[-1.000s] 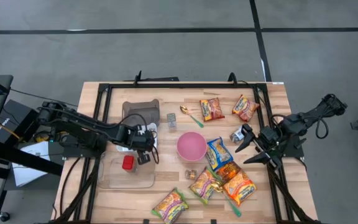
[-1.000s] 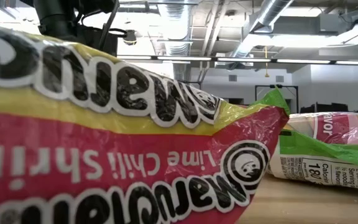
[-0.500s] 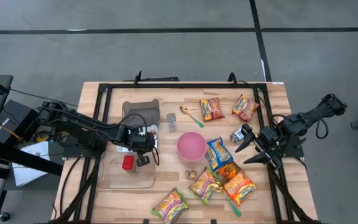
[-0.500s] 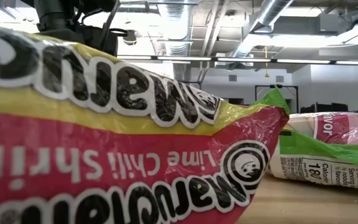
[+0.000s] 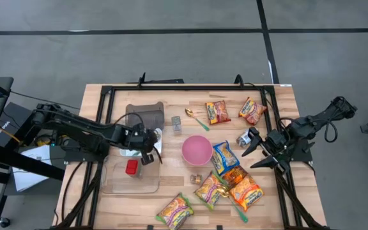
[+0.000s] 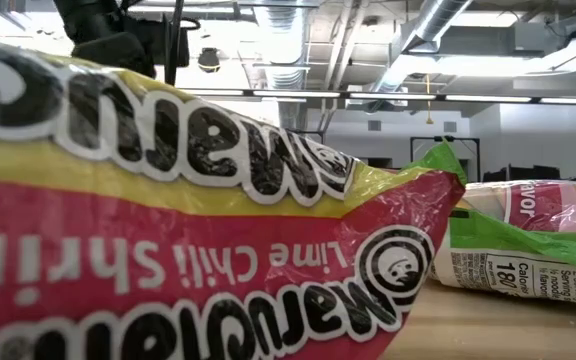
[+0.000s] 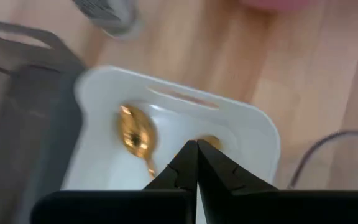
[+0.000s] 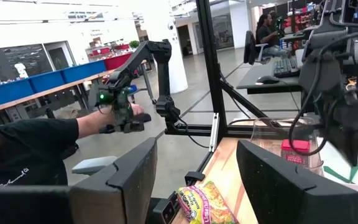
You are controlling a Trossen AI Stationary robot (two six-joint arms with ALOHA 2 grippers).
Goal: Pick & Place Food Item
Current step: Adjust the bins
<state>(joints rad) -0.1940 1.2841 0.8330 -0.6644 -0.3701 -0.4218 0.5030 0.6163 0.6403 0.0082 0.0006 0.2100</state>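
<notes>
Hovering my left gripper [image 5: 147,153], fingers pressed together on a gold spoon, over the white tray [image 7: 166,112] holding another gold spoon [image 7: 135,140]; the red food item [image 5: 131,167] lies in the clear container [image 5: 117,185] just beside it, so placing looks done. Next I'd send my left gripper toward the back of the table, the idle right gripper [image 5: 255,153], jaws apart, staying still.
</notes>
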